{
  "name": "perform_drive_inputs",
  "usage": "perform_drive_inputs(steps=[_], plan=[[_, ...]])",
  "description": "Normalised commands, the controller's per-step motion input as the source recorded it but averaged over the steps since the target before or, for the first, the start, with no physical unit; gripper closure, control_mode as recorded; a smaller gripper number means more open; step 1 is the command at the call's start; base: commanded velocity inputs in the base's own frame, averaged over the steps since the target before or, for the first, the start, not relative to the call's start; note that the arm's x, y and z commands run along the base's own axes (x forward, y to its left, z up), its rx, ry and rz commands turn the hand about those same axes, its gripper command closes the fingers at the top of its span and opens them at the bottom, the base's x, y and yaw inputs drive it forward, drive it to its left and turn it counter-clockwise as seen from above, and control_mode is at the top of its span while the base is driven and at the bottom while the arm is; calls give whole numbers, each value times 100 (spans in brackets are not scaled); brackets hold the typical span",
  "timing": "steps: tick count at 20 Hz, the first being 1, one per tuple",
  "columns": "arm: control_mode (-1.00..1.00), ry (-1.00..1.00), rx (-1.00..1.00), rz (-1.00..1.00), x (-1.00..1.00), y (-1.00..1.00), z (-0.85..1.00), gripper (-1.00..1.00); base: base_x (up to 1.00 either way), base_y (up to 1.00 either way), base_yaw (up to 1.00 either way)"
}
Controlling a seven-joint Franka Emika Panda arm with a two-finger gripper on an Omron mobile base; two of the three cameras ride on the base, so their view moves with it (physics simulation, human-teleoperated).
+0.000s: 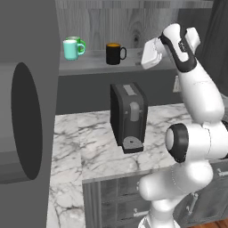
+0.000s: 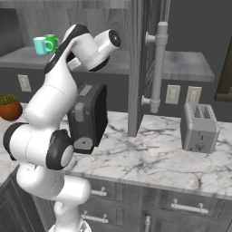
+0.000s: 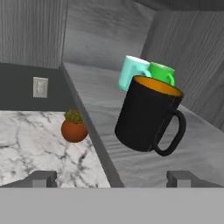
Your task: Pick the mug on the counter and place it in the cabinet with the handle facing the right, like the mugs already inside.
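Note:
The black mug (image 1: pixel 114 54) with its orange inside stands upright on the cabinet (image 1: pixel 93 63) shelf, its loop handle pointing right. In the hand view the mug (image 3: pixel 146 116) fills the middle, a short way ahead of my gripper (image 3: pixel 113 179). The fingertips (image 3: pixel 41 178) are spread wide with nothing between them, so the gripper is open. From the left base view my gripper (image 1: pixel 144 59) hovers just right of the mug, apart from it. The marble counter (image 1: pixel 84 149) lies below the shelf.
A mint-teal mug (image 1: pixel 70 49) and a green mug (image 1: pixel 79 44) stand at the shelf's left. A dark coffee machine (image 1: pixel 129 116) sits on the counter under the shelf. A toaster (image 2: pixel 199 128) stands to the right, a potted plant (image 2: pixel 9 108) to the left. An open cabinet door (image 2: pixel 138 68) with a bar handle hangs right of the arm.

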Motion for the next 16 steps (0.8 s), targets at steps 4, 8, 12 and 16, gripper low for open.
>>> perform_drive_inputs(steps=[4, 8, 12, 16], plan=[[-100, -10, -3, 0, -98, 18, -22, -100, 0, 0, 0], [-100, -4, -8, 0, -92, 26, -27, -100, 0, 0, 0], [-100, 0, -15, 0, -69, 27, -35, -100, 0, 0, 0], [-100, 1, -16, 0, -49, 26, -47, -100, 0, 0, 0]])
